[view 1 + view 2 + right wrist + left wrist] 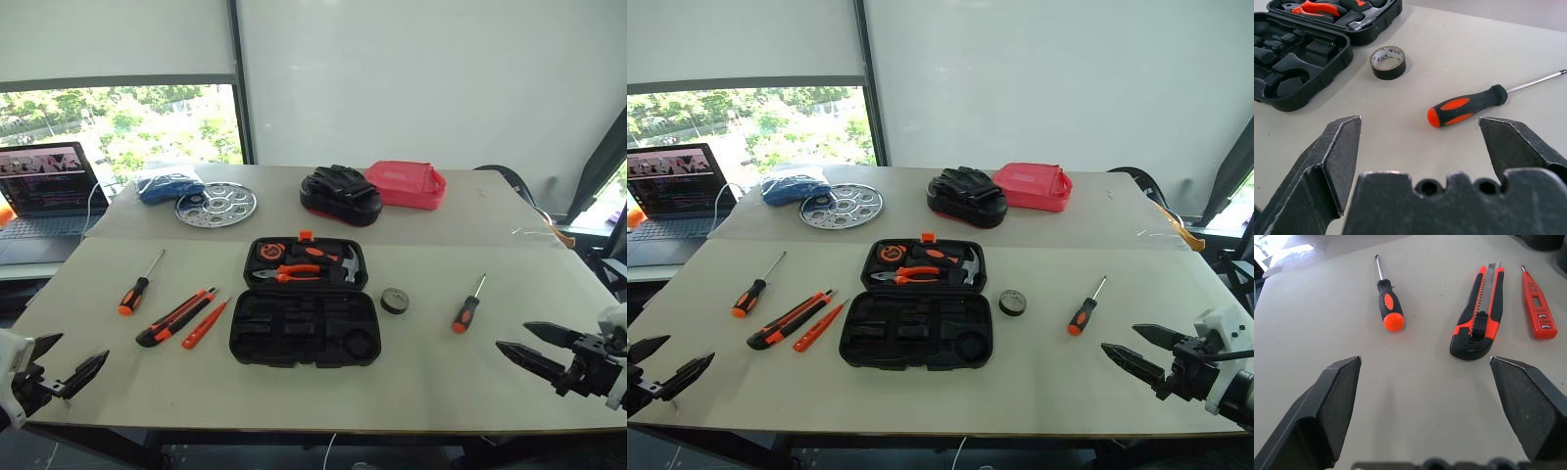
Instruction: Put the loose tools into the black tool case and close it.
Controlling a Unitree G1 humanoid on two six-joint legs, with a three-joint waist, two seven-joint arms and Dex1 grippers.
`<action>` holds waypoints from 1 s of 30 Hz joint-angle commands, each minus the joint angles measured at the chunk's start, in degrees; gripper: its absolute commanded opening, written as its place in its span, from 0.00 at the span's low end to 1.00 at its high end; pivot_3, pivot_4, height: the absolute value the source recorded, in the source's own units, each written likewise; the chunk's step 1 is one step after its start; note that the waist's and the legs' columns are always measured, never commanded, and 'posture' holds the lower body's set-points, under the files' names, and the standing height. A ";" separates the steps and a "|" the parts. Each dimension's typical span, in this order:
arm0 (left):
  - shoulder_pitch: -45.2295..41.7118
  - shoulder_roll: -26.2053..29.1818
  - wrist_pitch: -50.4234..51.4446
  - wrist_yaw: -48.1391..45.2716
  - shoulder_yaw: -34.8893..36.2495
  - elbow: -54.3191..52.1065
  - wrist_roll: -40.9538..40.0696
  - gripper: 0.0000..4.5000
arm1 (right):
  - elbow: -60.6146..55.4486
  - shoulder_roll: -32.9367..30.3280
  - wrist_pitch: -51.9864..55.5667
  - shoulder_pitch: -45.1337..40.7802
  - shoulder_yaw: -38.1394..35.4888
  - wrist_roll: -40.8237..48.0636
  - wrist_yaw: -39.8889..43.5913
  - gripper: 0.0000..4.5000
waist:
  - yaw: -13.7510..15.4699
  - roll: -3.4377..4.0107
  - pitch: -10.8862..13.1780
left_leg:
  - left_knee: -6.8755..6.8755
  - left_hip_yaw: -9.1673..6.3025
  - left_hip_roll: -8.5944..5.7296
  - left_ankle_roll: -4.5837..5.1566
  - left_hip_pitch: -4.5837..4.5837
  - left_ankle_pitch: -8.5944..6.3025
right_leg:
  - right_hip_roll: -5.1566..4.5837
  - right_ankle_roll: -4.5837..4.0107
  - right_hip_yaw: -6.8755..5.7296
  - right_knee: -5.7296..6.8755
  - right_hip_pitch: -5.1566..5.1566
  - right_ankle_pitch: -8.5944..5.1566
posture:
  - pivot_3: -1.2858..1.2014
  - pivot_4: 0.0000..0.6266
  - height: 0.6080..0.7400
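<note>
1. Five loose tools lie on the pale table (88,323) around the open black tool case (305,305), which sits at the middle with its far half already holding pliers and a hammer.
2. Both grippers hang empty at the near edge, jaws spread wide apart: the left gripper (61,367) at the near-left corner, the right gripper (537,352) at the near-right.
3. To the case's left lie a screwdriver (136,290), the utility knife (175,317) and the slim pen-like tool (205,324); to its right sit the tape roll (394,301), close beside the case, and a second screwdriver (466,310).
4. That right-hand screwdriver lies just ahead of the right gripper, handle toward the robot and blade pointing away; the right arm looks the nearer for it, and its jaws would need to straddle the handle across its long axis.
5. The right wrist view shows the handle lying between the open fingertips' line of sight; the left wrist view shows the knife's ribbed slider and the pen tool's small window, details lost from the head camera.
</note>
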 commanded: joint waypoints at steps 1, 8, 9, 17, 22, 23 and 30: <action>-0.77 0.72 -0.73 0.48 -0.26 0.29 0.75 1.00 | -1.48 0.45 -1.43 -0.15 -0.46 -0.18 -0.53 0.99 | 0.00 0.00 0.00 | 0.00 0.00 0.00 0.00 0.00 0.00 | 0.00 0.00 0.00 0.00 0.00 0.00 | 0.52 0.24 1.00; -3.10 0.59 3.20 3.37 -1.59 -1.25 0.11 1.00 | -1.77 1.11 -3.13 -0.45 1.31 -2.93 -2.12 0.99 | 0.02 0.00 0.00 | 0.00 0.01 -0.01 0.00 0.00 0.00 | -0.01 0.01 0.02 0.00 0.00 0.00 | 0.52 0.24 1.00; -3.25 0.68 3.81 3.79 -1.91 -1.82 0.24 1.00 | -2.02 1.08 -3.21 -0.67 1.52 -3.26 -2.48 0.99 | 0.01 0.00 0.00 | 0.00 0.01 0.00 0.00 -0.01 0.00 | 0.00 0.01 0.01 0.00 -0.01 0.00 | 0.52 0.24 1.00; -8.22 3.56 15.11 7.74 -4.19 -7.75 -2.09 1.00 | -8.91 -0.97 -0.16 -3.71 2.17 -0.69 -4.00 0.99 | 0.02 0.00 0.00 | 0.00 0.00 0.00 0.00 -0.01 0.00 | 0.00 0.01 0.02 0.04 -0.02 0.01 | 0.52 0.24 1.00; -12.01 6.52 24.40 10.35 -6.56 -9.99 -3.04 1.00 | -12.91 -2.94 3.08 -9.05 2.75 2.97 -4.92 0.99 | -0.09 0.02 0.01 | 0.00 -0.02 -0.01 0.00 -0.02 0.00 | 0.00 0.02 0.02 0.03 -0.03 0.01 | 0.52 0.24 1.00; -13.82 7.31 26.88 11.23 -6.96 -10.07 -3.69 1.00 | -14.01 -3.59 3.45 -10.08 3.18 3.45 -4.76 0.99 | -0.06 0.01 0.02 | -0.01 -0.02 -0.01 0.00 -0.01 0.00 | 0.00 0.02 0.02 0.04 -0.02 0.01 | 0.52 0.24 1.00; -36.84 14.06 48.51 20.11 -15.39 -2.28 -3.80 1.00 | -20.49 -6.32 5.14 -19.13 8.98 7.18 -4.60 0.99 | 0.27 -0.18 0.18 | 0.03 -0.16 -0.05 -0.01 -0.02 0.01 | 0.06 0.03 -0.05 0.10 0.01 0.02 | 0.52 0.24 1.00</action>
